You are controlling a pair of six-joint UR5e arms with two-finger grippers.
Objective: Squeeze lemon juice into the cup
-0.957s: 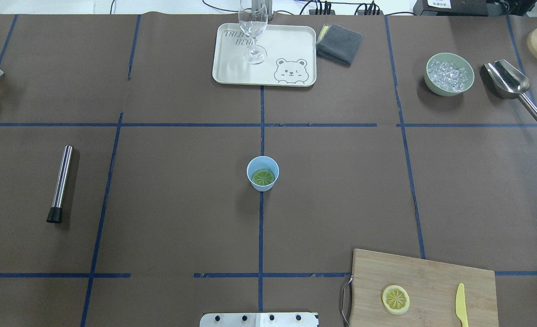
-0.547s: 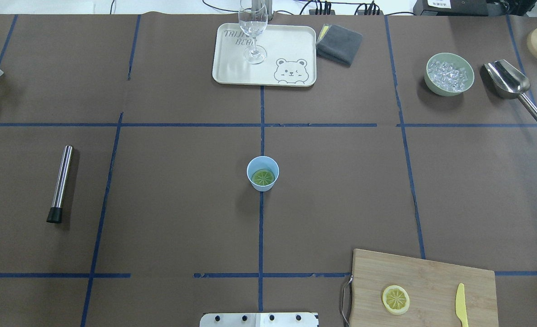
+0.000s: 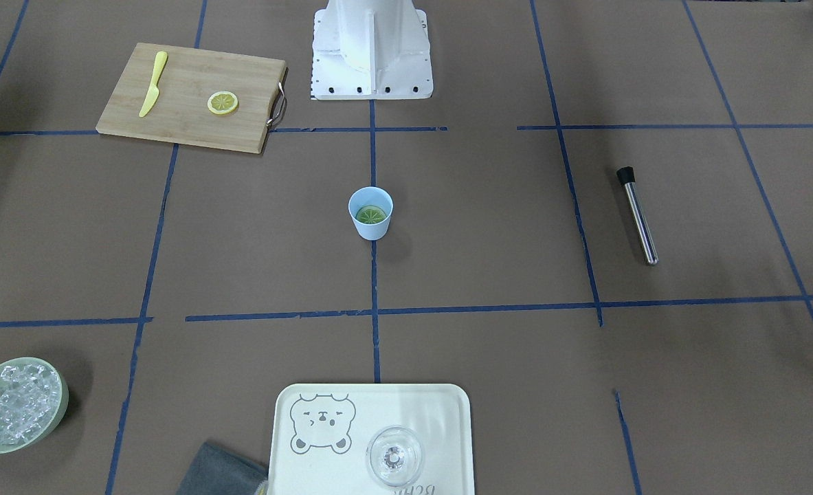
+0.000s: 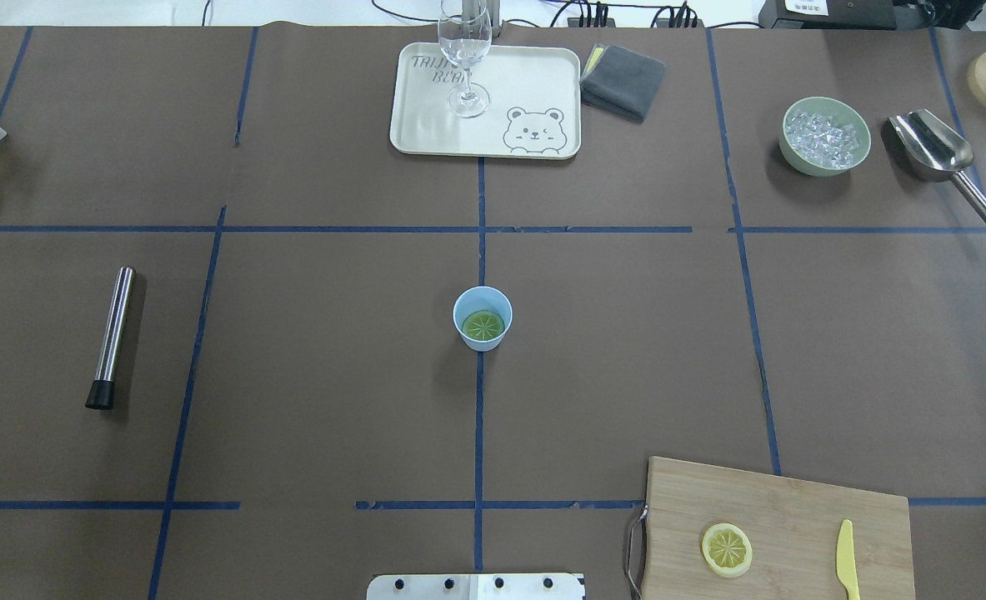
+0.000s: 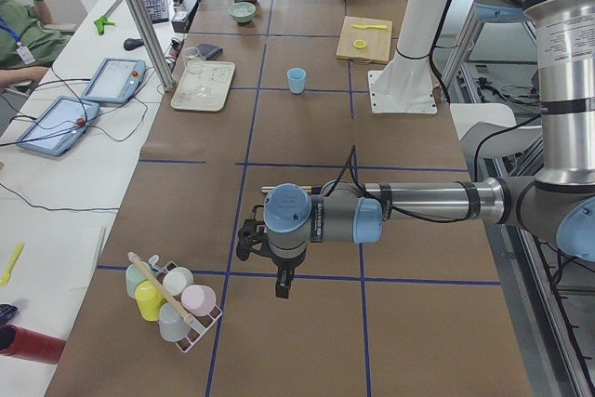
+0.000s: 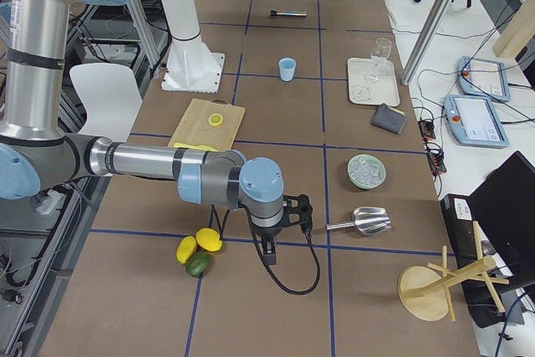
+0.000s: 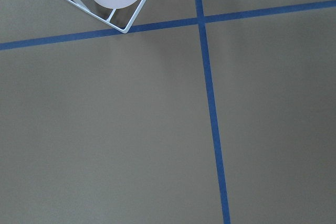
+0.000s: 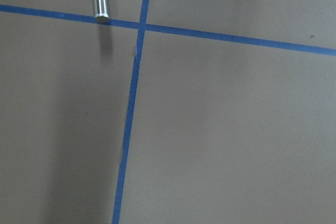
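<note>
At the table's point(image 4: 292, 375) middle, find the cup point(image 4: 462, 304) upright on a blue tape line point(image 4: 479, 400), with the lemon point(image 4: 483, 325) flat on its bottom, wholly inside the wall. Judge the task done, or all but done: slice in place, nothing over the rim, nothing near the cup. Left to do, at most a last check.

Note a second slice point(image 4: 727, 549) on the cutting board point(image 4: 793, 500), near but apart from the knife point(image 4: 846, 557).

Cannot tell from the side view alone whether spread or closed for the left gripper point(image 5: 282, 284), low over the table's left end; likewise for the right gripper point(image 6: 269, 252) at the far opposite end, well apart from cup and board.

As for make:
- **Cup:** smooth pale-blue plastic, tapered, thin-walled, without handle.
- **Lemon:** a thin coin-like disc, spoked with segment lines, greenish inside the blue wall.
- **Board:** pale grained wood with a metal handle.
- **Knife:** yellow plastic.
- **Table:** matt brown paper, gridded with tape.
</note>
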